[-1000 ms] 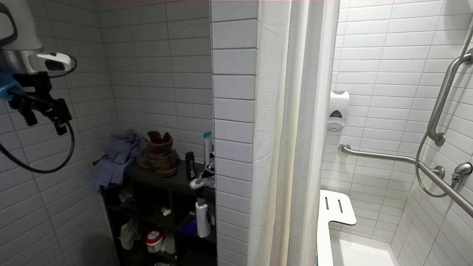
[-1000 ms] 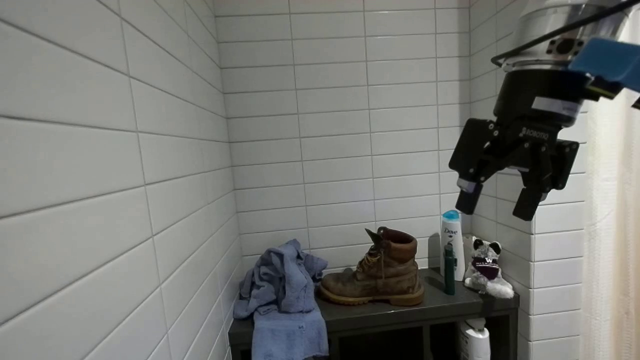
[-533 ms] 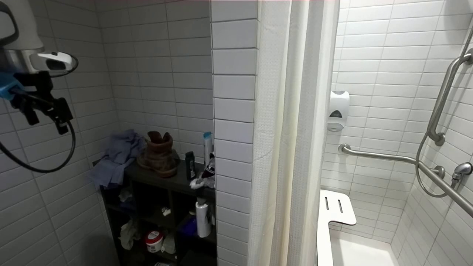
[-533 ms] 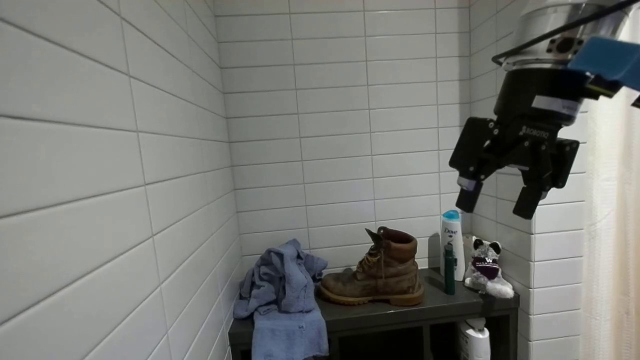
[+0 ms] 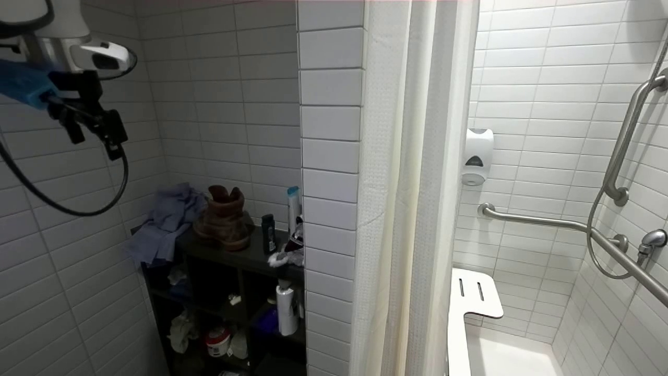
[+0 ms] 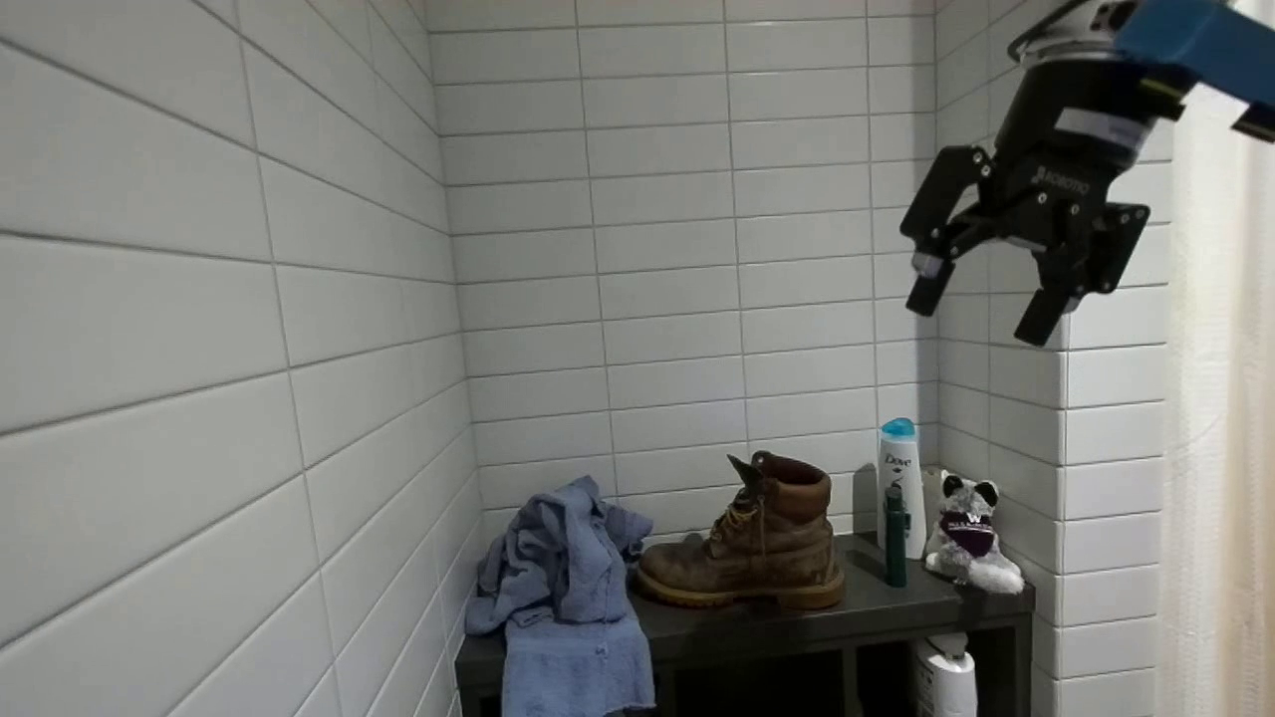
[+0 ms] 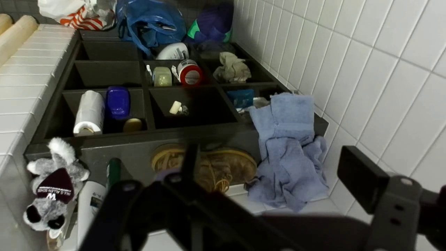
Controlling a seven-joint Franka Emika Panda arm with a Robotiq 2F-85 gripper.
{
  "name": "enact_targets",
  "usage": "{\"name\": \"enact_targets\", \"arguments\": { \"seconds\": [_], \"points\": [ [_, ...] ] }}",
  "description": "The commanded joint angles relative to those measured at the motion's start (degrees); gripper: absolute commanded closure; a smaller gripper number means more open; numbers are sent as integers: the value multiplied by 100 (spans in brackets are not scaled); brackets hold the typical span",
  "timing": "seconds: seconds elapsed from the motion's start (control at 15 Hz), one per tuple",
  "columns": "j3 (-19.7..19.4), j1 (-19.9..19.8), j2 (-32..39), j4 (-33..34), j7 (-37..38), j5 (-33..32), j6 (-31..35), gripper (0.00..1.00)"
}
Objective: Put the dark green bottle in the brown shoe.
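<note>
Looks like just the end effector (image 6: 981,309) has moved: it's clearly higher than a second ago, while the stuff on the shelf unit (image 6: 737,627) sits where it was. Going left to right in an exterior view, first up is a blue-grey cloth heap (image 6: 563,568), draped down over the front edge. Next comes the brown shoe (image 6: 742,553), more of a laced boot tbh, upright with its toe just beside the cloth. Past the heel, the dark green bottle (image 6: 895,543) stands upright on top of the unit, outside the shoe, with a blue-capped white bottle (image 6: 899,466) behind it. Then a plush toy (image 6: 968,568) in a dark bandana. End effector hangs higher up, well apart from all of it, fingers (image 7: 362,177) spread wide. Far right is a pale curtain (image 6: 1215,448).
</note>
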Motion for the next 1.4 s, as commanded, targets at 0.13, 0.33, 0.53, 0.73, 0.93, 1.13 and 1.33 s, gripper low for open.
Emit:
{"name": "enact_targets", "arguments": {
  "seconds": [0.13,0.33,0.53,0.73,0.93,1.13,1.33],
  "points": [
    [-289,-221,1147,1375,-137,-14,-482,0],
    [-275,-275,1669,2004,-67,-17,-822,0],
    [-263,-323,2166,2569,56,13,-1227,0],
    [-244,-328,2514,2988,169,144,-1510,0],
    [-260,-310,2803,3302,245,418,-1571,0],
    [-219,-316,3018,3475,439,756,-1390,0],
    [6,-427,3085,3429,1326,676,-695,0]
  ]
}}
